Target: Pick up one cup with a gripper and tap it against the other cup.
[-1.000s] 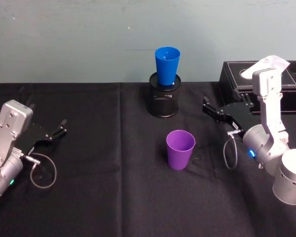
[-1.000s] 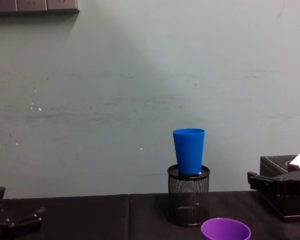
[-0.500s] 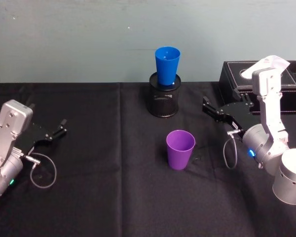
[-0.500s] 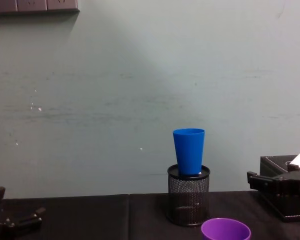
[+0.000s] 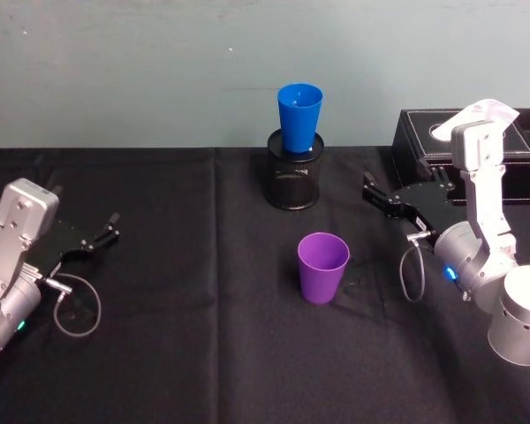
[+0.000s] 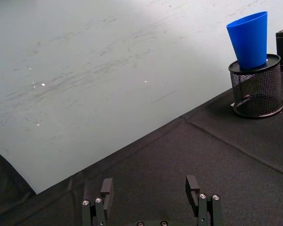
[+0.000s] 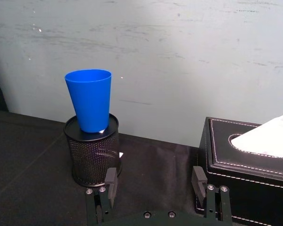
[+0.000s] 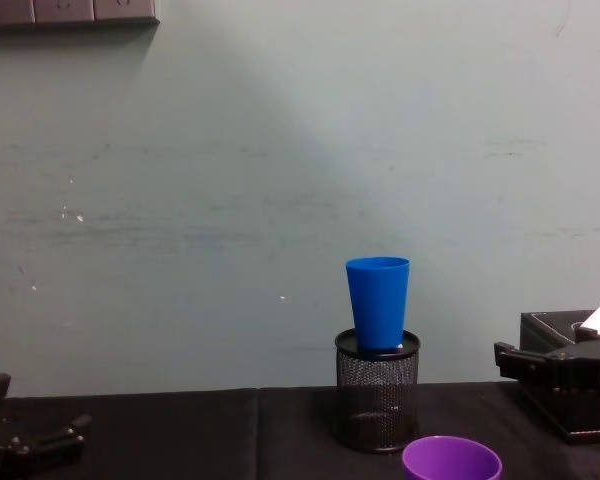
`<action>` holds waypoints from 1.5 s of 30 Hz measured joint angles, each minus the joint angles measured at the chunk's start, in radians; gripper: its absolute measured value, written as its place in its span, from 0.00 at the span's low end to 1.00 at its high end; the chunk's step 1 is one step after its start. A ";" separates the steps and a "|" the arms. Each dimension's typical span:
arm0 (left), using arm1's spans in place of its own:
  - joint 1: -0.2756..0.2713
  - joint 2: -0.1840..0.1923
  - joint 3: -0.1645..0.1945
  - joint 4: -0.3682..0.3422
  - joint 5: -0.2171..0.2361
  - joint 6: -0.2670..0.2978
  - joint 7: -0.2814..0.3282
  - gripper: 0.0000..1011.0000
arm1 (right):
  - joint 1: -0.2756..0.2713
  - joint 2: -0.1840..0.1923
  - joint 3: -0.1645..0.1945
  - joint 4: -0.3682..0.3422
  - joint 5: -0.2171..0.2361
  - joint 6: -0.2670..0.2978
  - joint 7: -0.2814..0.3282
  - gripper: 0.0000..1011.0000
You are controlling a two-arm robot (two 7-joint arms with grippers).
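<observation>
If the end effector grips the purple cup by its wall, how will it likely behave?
The purple cup stands empty and open-topped on the black cloth, so it is probably light. Its smooth tapered wall may slip upward-narrow grips. Standing on its narrow base, it could tip if nudged. The right end effector is open beside it.

**Table surface and what stands on it**

Table covered by a black cloth, with a fold line running front to back left of centre. Purple cup stands upright, mouth up, near the middle. Black wire-mesh pen holder stands behind it at the back edge — well apart from the purple cup. Black tissue box with white stitching sits at the back right corner.
</observation>
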 joint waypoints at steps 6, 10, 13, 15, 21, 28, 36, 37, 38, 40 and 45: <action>0.000 0.000 0.000 0.000 0.000 0.000 0.000 0.99 | 0.000 0.000 0.000 0.000 0.000 0.000 0.000 0.99; 0.000 0.000 0.000 0.000 0.000 0.000 0.000 0.99 | 0.000 0.000 0.000 0.000 0.000 0.000 0.000 0.99; 0.000 0.000 0.000 0.000 0.000 0.000 0.000 0.99 | 0.000 0.000 0.000 0.000 0.000 0.000 0.000 0.99; 0.000 0.000 0.000 0.000 0.000 0.000 0.000 0.99 | 0.000 0.000 0.000 0.000 0.000 0.000 0.000 0.99; 0.000 0.000 0.000 0.000 0.000 0.000 0.000 0.99 | 0.000 0.000 0.000 0.000 0.000 0.000 0.000 0.99; 0.000 0.000 0.000 0.000 0.000 0.000 0.000 0.99 | 0.000 0.000 0.000 0.000 0.000 0.000 0.000 0.99; 0.000 0.000 0.000 0.000 0.000 0.000 0.000 0.99 | 0.000 0.000 0.000 0.000 0.000 0.000 0.000 0.99; 0.000 0.000 0.000 0.000 0.000 0.000 0.000 0.99 | 0.000 0.000 0.000 0.000 0.000 0.000 0.000 0.99; 0.000 0.000 0.000 0.000 0.000 0.000 0.000 0.99 | 0.000 0.000 0.000 0.000 0.000 0.000 0.000 0.99; 0.000 0.000 0.000 0.000 0.000 0.000 0.000 0.99 | 0.000 0.000 0.000 0.000 0.000 0.000 0.000 0.99; 0.000 0.000 0.000 0.000 0.000 0.000 0.000 0.99 | 0.000 0.000 0.000 0.000 0.000 0.000 0.000 0.99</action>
